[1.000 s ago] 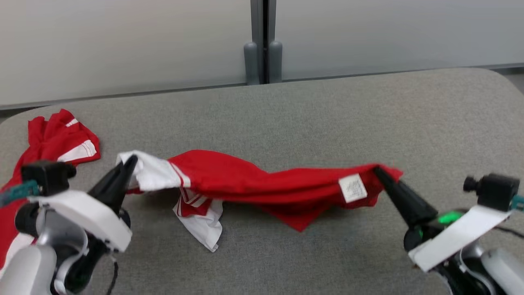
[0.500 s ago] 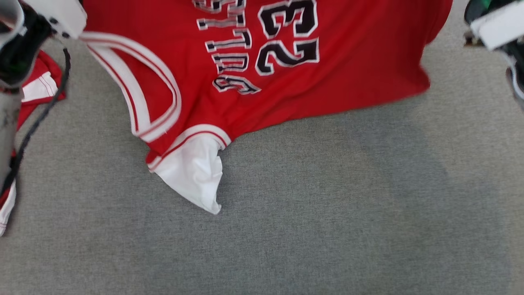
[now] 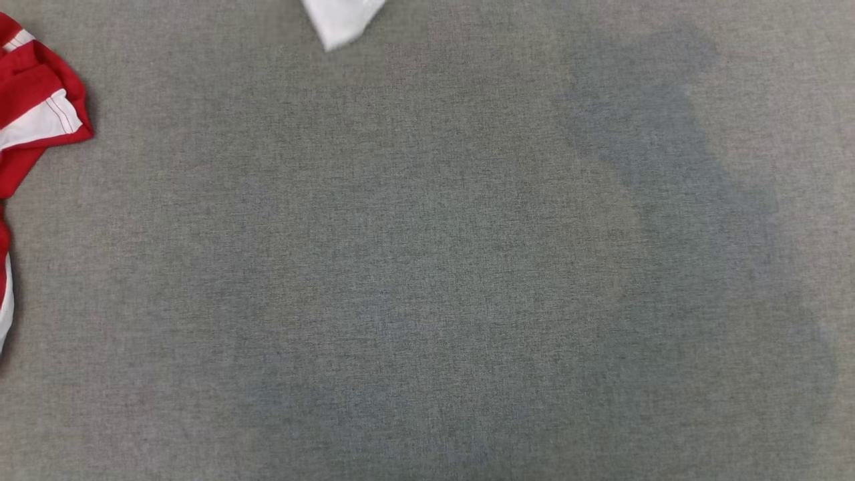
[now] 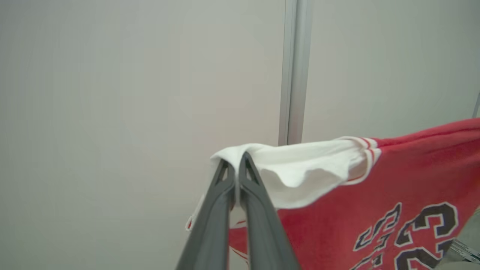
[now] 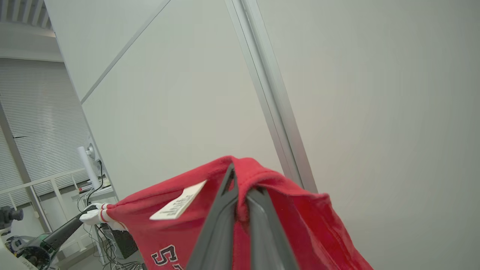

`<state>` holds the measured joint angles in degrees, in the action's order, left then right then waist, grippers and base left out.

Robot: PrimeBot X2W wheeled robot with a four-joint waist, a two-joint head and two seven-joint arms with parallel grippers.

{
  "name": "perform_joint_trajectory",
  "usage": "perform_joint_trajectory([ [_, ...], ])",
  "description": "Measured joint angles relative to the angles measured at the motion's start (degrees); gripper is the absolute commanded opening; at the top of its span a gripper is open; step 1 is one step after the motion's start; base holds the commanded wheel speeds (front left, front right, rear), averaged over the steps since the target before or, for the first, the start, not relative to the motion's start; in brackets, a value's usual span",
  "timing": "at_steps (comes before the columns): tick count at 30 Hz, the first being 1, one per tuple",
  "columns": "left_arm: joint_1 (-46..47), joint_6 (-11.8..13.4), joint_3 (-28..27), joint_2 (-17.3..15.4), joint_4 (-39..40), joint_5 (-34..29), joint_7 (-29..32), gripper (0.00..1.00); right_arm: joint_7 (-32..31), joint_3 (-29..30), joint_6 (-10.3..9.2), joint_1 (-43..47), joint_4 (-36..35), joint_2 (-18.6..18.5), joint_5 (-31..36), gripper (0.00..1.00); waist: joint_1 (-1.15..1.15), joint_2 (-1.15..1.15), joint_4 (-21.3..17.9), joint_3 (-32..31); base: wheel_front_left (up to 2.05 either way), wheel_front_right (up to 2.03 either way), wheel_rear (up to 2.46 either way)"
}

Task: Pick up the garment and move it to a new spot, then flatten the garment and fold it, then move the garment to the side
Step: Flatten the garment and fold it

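2 tapered hands (image 4: pixel 235 162) (image 5: pixel 240 183) on red jersey (image 4: pixel 397 176)

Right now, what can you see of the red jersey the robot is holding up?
The red jersey looks like soft cloth, with white shoulder pieces, red-and-white striped trim, black white-edged letters and numbers, and a white label. It hangs stretched in the air: the left gripper has its jaws shut on a white shoulder, the right gripper on a red corner. One white tip dangles over the grey table.
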<state>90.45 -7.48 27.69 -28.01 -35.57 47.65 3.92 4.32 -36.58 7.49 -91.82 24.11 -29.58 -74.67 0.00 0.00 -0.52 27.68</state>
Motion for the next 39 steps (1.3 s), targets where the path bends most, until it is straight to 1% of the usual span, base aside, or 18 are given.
perform_joint_trajectory([
  [4, 0.26, 0.00, 3.90, -0.87, -0.54, 2.57, 0.14, 0.00, -0.48, -4.52, -0.01, 0.41, 1.15, -1.42, -0.26, 0.00, 0.00, 0.00, -0.05, -0.65, 0.00, 0.00, 0.00],
  [6, -1.37, 0.00, 5.86, -1.72, -0.41, 4.26, 0.71, 0.00, -1.19, -7.24, 0.00, 2.75, 1.55, -1.81, -0.85, 0.00, 0.00, 0.00, -0.02, -1.26, 0.00, 0.00, 0.00],
  [10, -8.95, 0.00, 10.70, -3.96, -0.26, 7.51, 2.15, 0.00, -1.92, -12.34, 0.00, 10.36, 1.07, -2.70, -4.05, 0.00, 0.00, 0.00, 0.10, -3.34, 0.00, 0.00, 0.00],
  [11, -8.95, 0.00, 10.70, -3.96, -0.26, 7.51, 2.15, 0.00, -1.92, -12.34, 0.00, 10.36, 1.07, -2.70, -4.05, 0.00, 0.00, 0.00, 0.10, -3.34, 0.00, 0.00, 0.00],
  [16, -21.84, 0.00, 16.13, -6.59, 1.53, 12.17, 4.39, 0.00, -2.90, -18.71, 0.00, 22.63, -1.26, -4.56, -8.14, 0.00, 0.00, 0.00, 0.24, -7.86, 0.00, 0.00, 0.00],
  [20, -33.05, 0.00, 19.27, -10.00, 4.30, 18.36, 10.58, 0.00, -6.12, -24.13, -0.01, 31.48, -3.70, -5.92, -11.14, 0.00, 0.00, 0.00, 0.20, -12.60, 0.00, 0.00, 0.00],
  [23, -41.02, 0.00, 21.39, -13.24, 8.24, 23.48, 16.41, 0.00, -9.14, -27.35, 0.00, 36.84, -6.30, -7.34, -13.33, 0.00, 0.00, 0.00, 0.10, -16.38, 0.00, 0.00, 0.00],
  [25, -45.64, 0.04, 22.85, -15.15, 11.38, 25.74, 19.83, 0.00, -10.92, -29.05, -0.01, 39.94, -7.71, -8.67, -14.51, 0.00, 0.00, 0.00, 0.05, -18.85, 0.00, 0.00, 0.00],
  [28, -51.50, 1.81, 24.72, -18.04, 16.96, 28.38, 23.77, 0.00, -14.44, -31.84, -0.01, 43.93, -9.71, -10.55, -15.82, 0.00, 0.00, 0.00, 0.00, -22.25, 0.00, 0.00, 0.00],
  [33, -59.88, 6.12, 27.46, -23.48, 28.03, 33.28, 29.99, 0.00, -20.65, -34.59, -0.01, 49.35, -11.91, -14.05, -18.01, 0.00, 0.00, 0.00, -0.23, -27.07, 0.00, 0.00, 0.00],
  [36, -63.37, 8.70, 28.67, -27.39, 35.18, 35.29, 32.67, 0.00, -24.13, -35.23, 0.00, 51.70, -12.85, -16.89, -19.13, 0.00, 0.00, 0.00, -0.58, -28.91, 0.00, 0.00, 0.00],
  [39, -65.97, 11.33, 29.29, -30.38, 41.44, 37.69, 34.62, 0.00, -26.39, -35.86, 0.00, 54.12, -14.46, -20.08, -19.41, 0.00, 0.00, 0.00, -0.95, -29.94, 0.00, 0.00, 0.00],
])
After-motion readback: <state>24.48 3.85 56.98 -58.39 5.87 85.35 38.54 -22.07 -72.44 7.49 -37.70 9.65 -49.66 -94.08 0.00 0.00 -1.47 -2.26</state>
